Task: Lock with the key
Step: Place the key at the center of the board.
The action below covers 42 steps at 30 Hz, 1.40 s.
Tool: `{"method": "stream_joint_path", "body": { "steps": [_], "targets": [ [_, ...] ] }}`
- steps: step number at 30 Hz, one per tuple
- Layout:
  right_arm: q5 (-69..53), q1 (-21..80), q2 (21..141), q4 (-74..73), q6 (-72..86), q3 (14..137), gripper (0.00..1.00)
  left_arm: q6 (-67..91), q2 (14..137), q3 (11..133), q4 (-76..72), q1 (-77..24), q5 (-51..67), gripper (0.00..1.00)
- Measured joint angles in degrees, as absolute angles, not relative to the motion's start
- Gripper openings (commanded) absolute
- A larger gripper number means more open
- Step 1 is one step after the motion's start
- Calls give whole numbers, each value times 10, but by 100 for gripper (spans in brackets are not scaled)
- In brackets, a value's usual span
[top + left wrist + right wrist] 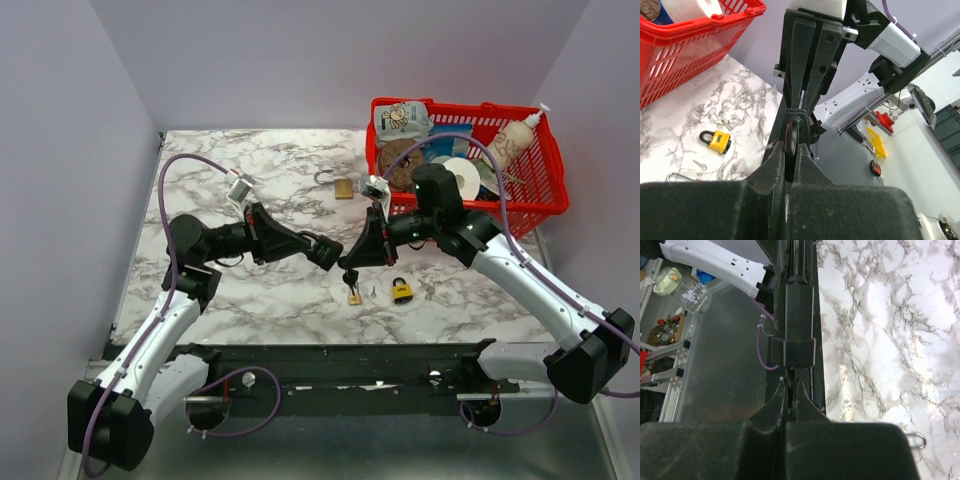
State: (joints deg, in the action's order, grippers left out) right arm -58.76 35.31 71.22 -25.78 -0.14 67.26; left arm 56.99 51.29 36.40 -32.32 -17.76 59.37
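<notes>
The left claw [790,152] is clamped on a black padlock. The right claw [349,271], jaws pressed together, meets it tip to tip; its hold is unclear. Close by on the white marble tabletop [260,300] lies a small brass padlock [354,296], to its right a yellow padlock [402,291] and loose silver keys [722,121]. Beyond stands a red plastic basket [545,175].

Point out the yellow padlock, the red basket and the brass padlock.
yellow padlock [402,292]: top external view, on its body.
red basket [450,103]: top external view, on its far rim.
brass padlock [344,189]: top external view, on its body.
</notes>
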Motion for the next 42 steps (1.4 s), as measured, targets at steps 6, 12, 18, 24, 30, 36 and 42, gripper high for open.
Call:
{"method": "stream_joint_path", "body": {
  "steps": [6,12,18,24,30,36,42],
  "targets": [
    [-582,348,709,-243,8,632,1,583,535,364,-336,-118,625,0],
    [-580,352,705,-230,57,571,1,591,556,369,-360,-47,591,0],
    [-490,376,730,-144,155,504,1,601,559,369,-360,-19,572,0],
    [-381,434,775,-98,208,499,1,609,559,369,-358,10,550,0],
    [-297,466,870,-93,263,513,1,608,559,369,-345,15,535,0],
    [-244,465,934,-90,299,523,1,606,559,369,-338,15,530,0],
    [-196,465,955,-86,315,526,1,598,556,366,-328,15,530,0]
  ]
}}
